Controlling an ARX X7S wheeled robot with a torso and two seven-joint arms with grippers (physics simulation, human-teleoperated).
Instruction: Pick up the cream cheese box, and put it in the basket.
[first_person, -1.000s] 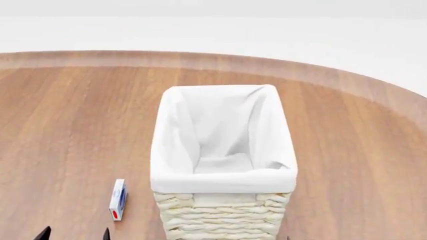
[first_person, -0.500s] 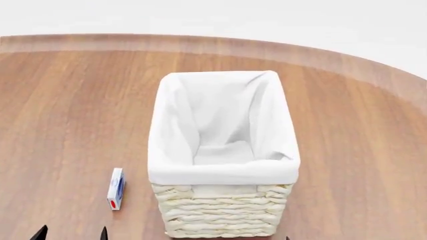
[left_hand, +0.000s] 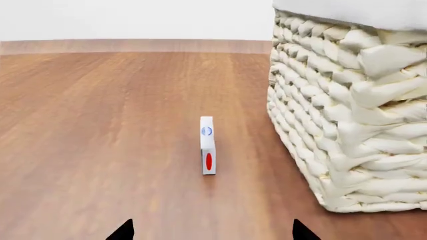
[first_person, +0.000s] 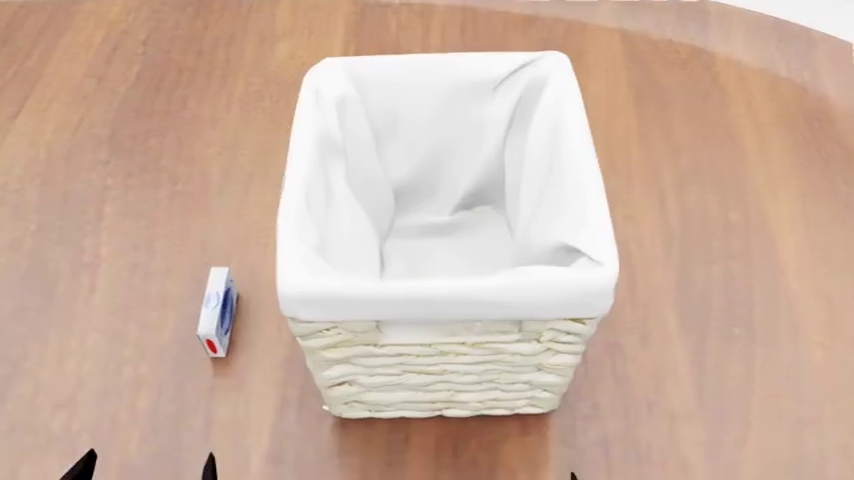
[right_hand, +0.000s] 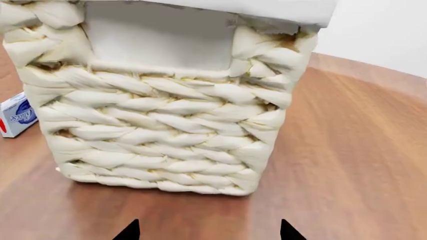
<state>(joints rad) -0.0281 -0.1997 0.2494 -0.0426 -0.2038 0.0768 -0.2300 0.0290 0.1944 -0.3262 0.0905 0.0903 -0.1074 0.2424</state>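
Two tools are mine, and both show only as dark fingertip points at the lower edge of each view. On my left tool (left_hand: 208, 234) the two tips stand wide apart with nothing between them, so it is released and holds nothing; in the head view the same tool (first_person: 144, 466) pokes up near the bottom left corner. My right tool (right_hand: 208, 231) is spread the same way, tips apart and bare, and points straight at the woven front of the basket (right_hand: 167, 130).

Ahead of my left tool, apart from its tips, the cream cheese box (left_hand: 207, 145) stands on its thin long edge on the wooden table (left_hand: 100, 125), its narrow end with the red mark facing me and the blue oval above it. From the head view the cream cheese box (first_person: 216, 311) sits just beside the basket (first_person: 441, 375), on its left and near its front corner, not touching it. White cloth folds over the basket's rim, and I see only that liner inside.
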